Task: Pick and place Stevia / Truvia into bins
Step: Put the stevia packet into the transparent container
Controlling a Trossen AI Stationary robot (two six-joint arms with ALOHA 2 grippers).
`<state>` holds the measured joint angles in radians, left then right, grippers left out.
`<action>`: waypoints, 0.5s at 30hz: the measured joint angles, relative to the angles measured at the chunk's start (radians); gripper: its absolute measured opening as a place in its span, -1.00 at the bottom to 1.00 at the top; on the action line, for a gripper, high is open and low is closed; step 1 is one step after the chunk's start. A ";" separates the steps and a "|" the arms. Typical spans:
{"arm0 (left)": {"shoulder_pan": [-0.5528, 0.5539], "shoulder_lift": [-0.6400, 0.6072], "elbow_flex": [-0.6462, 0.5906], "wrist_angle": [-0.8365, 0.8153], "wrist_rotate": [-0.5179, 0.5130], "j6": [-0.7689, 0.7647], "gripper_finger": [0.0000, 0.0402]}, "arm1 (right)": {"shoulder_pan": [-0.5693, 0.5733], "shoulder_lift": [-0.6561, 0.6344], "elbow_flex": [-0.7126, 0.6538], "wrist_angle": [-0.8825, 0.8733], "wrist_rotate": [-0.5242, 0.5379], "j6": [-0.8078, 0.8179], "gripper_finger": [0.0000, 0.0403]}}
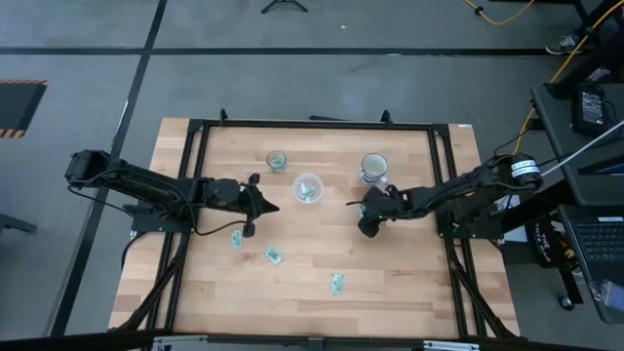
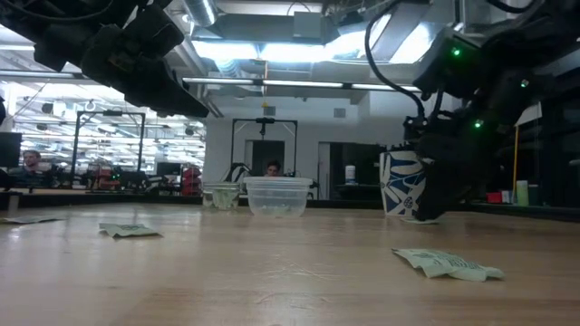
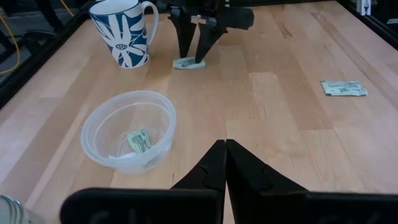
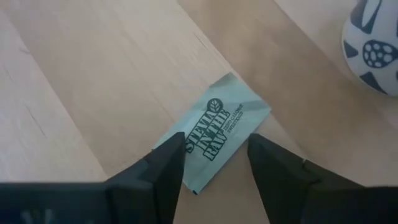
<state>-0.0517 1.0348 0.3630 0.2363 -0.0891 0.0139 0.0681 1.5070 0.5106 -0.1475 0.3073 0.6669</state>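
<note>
Pale green Stevia sachets lie flat on the wooden table: one [image 4: 219, 127] under my right gripper [image 4: 214, 163], three more [image 1: 236, 239], [image 1: 274, 255], [image 1: 336, 283] toward the near edge. The wider translucent bin [image 3: 99, 124] holds more than one sachet [image 3: 139, 141]. The little clear cup [image 1: 277, 160] stands beyond it. My right gripper [image 1: 368, 224] is open, pointing down, its fingers standing on either side of the sachet next to the mug. My left gripper [image 3: 222, 152] is shut and hovers near the wide bin [image 1: 308, 187], holding nothing. My right gripper comes at the sachet [image 3: 188, 63] from above, its open fingers [image 4: 166, 163] standing across the sachet's short width, over its near end. The sachet lies flat on the table. Whether the fingertips touch the paper, I cannot tell.
A white mug with a blue leaf pattern [image 3: 121, 31] stands close beside my right gripper, toward the far edge. A black frame [image 1: 312, 124] runs around the table. Bare wood lies between the bins and the near sachets.
</note>
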 joint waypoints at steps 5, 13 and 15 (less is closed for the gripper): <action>0.000 0.000 0.000 0.000 0.000 0.000 -0.99 | -0.001 0.004 0.016 -0.007 -0.013 -0.051 -0.38; 0.000 0.000 0.000 0.000 0.000 0.000 -0.98 | -0.001 0.005 0.018 -0.004 -0.021 -0.074 -0.91; 0.000 0.000 0.000 0.000 0.000 0.000 -0.98 | -0.001 0.005 0.018 -0.005 -0.025 -0.078 -0.96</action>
<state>-0.0517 1.0348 0.3630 0.2363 -0.0891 0.0139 0.0673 1.5116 0.5285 -0.1520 0.2827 0.5885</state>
